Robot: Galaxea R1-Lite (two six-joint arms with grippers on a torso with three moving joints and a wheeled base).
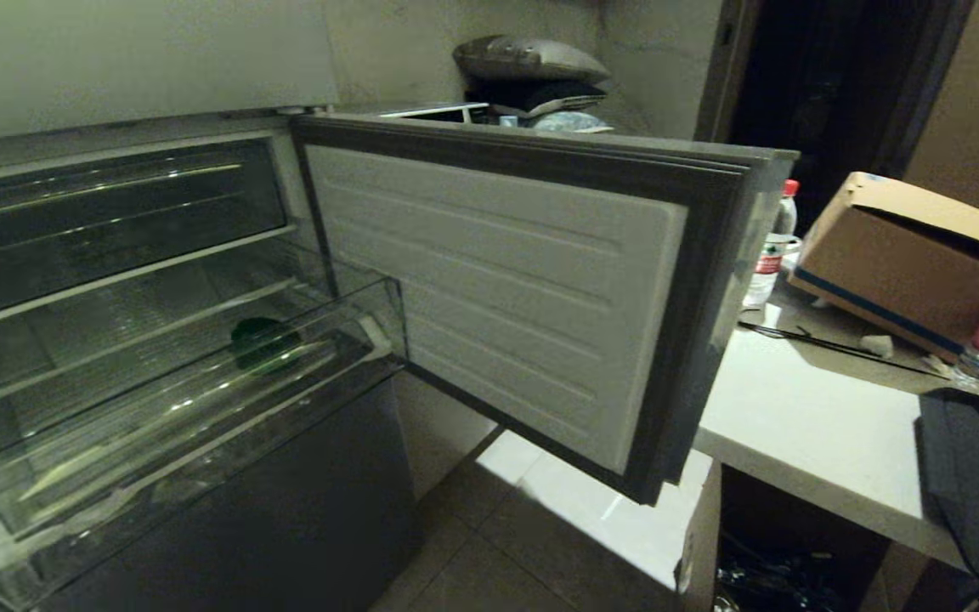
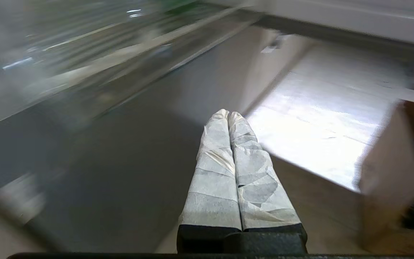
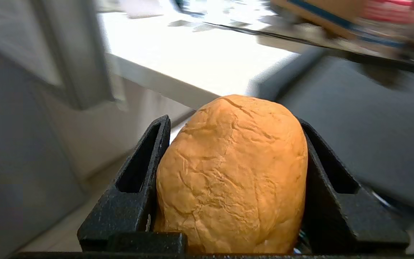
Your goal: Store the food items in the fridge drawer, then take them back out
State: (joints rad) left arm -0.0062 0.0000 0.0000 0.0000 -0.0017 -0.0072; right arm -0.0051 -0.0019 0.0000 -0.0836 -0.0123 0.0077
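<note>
Fridge: door (image 1: 532,280) swung open, centre frame.
Bin (image 1: 200,399): green item (image 1: 262,342) inside, left.
Right gripper (image 3: 234,126): clamps bread roll (image 3: 232,172).
Left gripper (image 2: 228,115): closed, empty.

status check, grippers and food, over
Right gripper shut on bread roll. Left gripper shut, empty. Green item in open fridge drawer. Nothing blocking the bin.

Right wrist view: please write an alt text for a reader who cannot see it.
The right end effector holds a tan-brown bread roll between its two black fingers. Behind it are a white counter and a cardboard box, blurred.
</note>
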